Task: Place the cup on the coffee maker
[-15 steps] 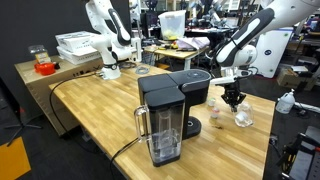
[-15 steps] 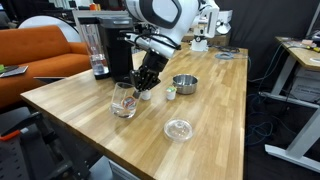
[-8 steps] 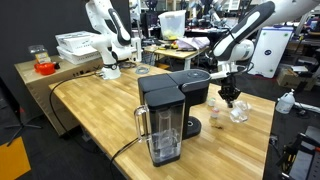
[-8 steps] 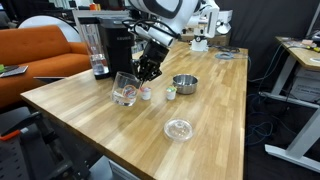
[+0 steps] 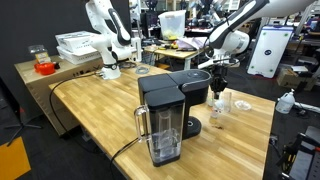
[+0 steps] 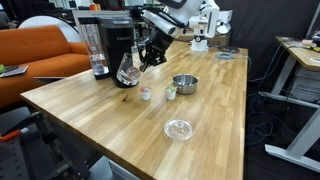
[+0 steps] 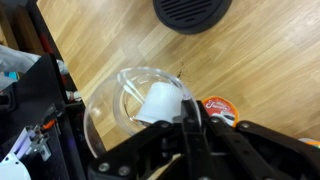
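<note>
My gripper (image 6: 141,62) is shut on the rim of the cup (image 6: 127,72), a clear-walled vessel that looks whitish inside. I hold it tilted above the wooden table, just in front of the black coffee maker (image 6: 116,45) with its clear water tank. In an exterior view the cup (image 5: 222,101) hangs under the gripper (image 5: 218,90), beside the coffee maker's (image 5: 165,112) overhanging head. In the wrist view the fingers (image 7: 188,115) pinch the cup's (image 7: 152,100) wall. A black round grille shows at the top edge.
A small pinkish cup (image 6: 146,94) with an orange top (image 7: 216,108) stands on the table below the gripper. A small pale cup (image 6: 170,91), a metal bowl (image 6: 184,83) and a flat clear disc (image 6: 178,128) lie nearby. A white robot arm (image 5: 105,35) stands at the back.
My gripper has lifted the cup off the table and carried it up and toward the coffee maker. The small cups, bowl and disc have stayed put.
</note>
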